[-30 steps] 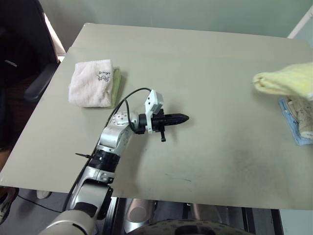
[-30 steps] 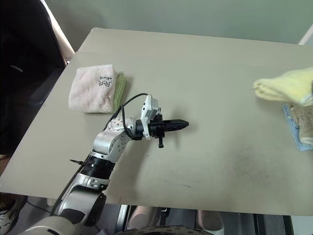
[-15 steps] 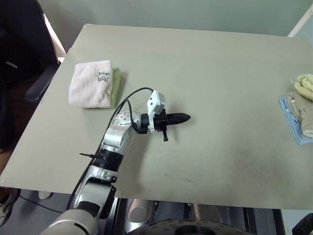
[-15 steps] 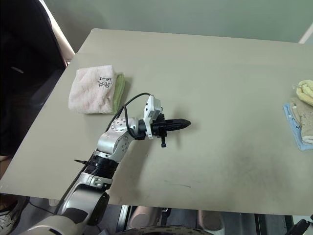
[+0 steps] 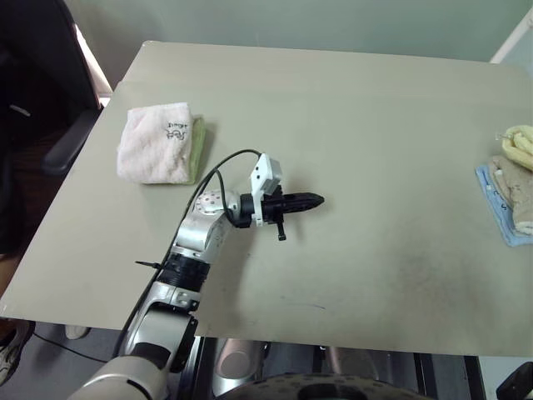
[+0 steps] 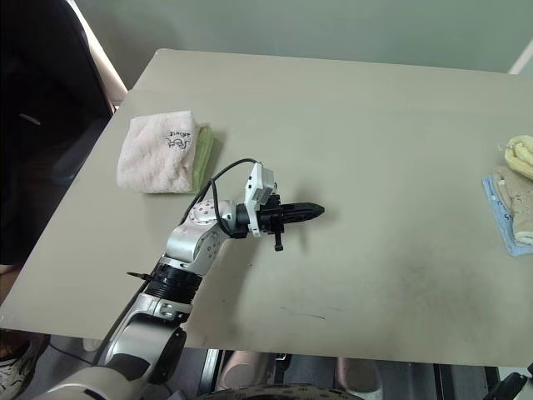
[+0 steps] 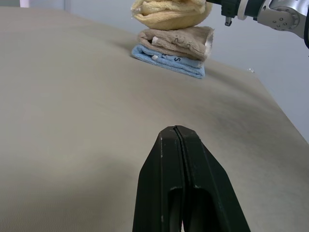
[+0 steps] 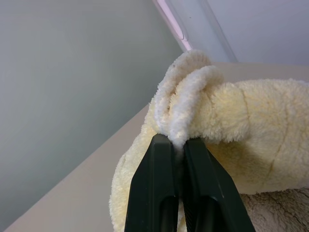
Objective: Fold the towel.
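The towel [image 8: 231, 125], pale yellow terry, sits bunched on top of a beige folded cloth [image 7: 176, 39] and a blue folded cloth [image 7: 166, 60] at the table's [image 5: 358, 125] right edge. The right gripper [image 8: 176, 145] pinches a fold of its edge between narrow fingers. The left gripper [image 5: 304, 201] hovers mid-table, fingers pressed together and empty, well apart from it. Farther left lies a folded pink-white towel [image 5: 156, 142].

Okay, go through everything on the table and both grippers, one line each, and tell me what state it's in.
Pale yellow terry towel: folded, on top of the stack, edge pinched.
Beige folded cloth: folded, mid-stack.
Blue folded cloth: folded, bottom of the stack.
Pink-white folded towel: folded, lying apart.
Left gripper: shut, empty.
Right gripper: shut on the yellow towel's edge.
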Robot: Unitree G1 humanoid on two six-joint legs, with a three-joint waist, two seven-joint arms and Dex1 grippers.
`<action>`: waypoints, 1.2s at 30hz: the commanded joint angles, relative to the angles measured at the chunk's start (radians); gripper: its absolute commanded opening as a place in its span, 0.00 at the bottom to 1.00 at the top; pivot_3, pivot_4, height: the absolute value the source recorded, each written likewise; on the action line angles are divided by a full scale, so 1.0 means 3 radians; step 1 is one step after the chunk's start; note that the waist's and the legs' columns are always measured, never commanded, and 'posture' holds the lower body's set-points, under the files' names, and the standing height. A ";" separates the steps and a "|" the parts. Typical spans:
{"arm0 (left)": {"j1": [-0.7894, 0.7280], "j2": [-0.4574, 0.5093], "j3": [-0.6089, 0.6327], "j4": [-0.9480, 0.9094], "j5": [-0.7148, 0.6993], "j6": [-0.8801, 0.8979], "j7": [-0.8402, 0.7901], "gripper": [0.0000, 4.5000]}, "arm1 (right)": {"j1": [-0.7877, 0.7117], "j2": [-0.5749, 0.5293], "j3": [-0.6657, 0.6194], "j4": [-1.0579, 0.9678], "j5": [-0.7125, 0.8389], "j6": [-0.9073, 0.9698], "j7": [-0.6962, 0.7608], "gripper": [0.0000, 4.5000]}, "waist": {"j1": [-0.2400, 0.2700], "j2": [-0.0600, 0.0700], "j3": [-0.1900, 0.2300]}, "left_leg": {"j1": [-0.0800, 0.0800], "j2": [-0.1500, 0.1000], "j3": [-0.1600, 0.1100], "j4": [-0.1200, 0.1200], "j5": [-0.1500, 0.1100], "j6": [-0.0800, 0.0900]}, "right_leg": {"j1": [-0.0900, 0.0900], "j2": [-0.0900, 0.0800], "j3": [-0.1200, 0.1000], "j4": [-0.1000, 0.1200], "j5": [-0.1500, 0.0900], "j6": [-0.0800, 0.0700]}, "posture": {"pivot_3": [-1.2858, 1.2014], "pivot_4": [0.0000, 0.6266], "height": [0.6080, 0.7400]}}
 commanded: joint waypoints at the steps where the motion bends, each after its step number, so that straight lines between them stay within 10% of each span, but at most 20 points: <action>1: -0.0039 -0.0016 0.0028 0.0003 0.0003 -0.0105 -0.0023 0.00 | 0.0253 0.0207 -0.0132 -0.0121 -0.0049 -0.0030 -0.0053 0.01 | 0.0003 -0.0001 0.0000 | 0.0000 0.0000 0.0000 0.0000 0.0000 0.0000 | 0.0000 0.0000 0.0000 0.0000 0.0000 0.0000 | 0.52 0.24 0.91; 8: -0.0091 -0.0021 0.0067 0.0128 0.0016 -0.0230 -0.0030 0.00 | 0.0872 0.0669 -0.0107 -0.0294 -0.0179 -0.0070 -0.0107 0.01 | 0.0016 0.0032 -0.0007 | -0.0006 -0.0007 0.0008 0.0001 -0.0002 -0.0018 | -0.0006 -0.0011 0.0001 0.0002 -0.0011 0.0001 | 0.52 0.24 0.91; 28: -0.0002 -0.0064 0.0063 -0.0056 -0.0024 -0.0087 0.0048 0.00 | 0.0530 0.0214 -0.0226 -0.0132 -0.0027 0.0040 -0.0186 0.01 | -0.0016 0.0014 -0.0005 | 0.0004 -0.0012 0.0004 0.0002 -0.0004 0.0001 | 0.0007 -0.0011 0.0008 -0.0002 -0.0005 0.0006 | 0.52 0.24 0.91; 36: 0.0009 -0.0052 0.0069 -0.0104 -0.0024 -0.0059 0.0078 0.00 | 0.0500 0.0173 -0.0196 -0.0073 -0.0082 0.0096 -0.0132 0.55 | -0.0012 0.0014 -0.0005 | 0.0003 -0.0011 0.0002 -0.0001 -0.0004 0.0002 | 0.0005 -0.0011 0.0005 -0.0002 -0.0008 0.0009 | 0.52 0.24 0.91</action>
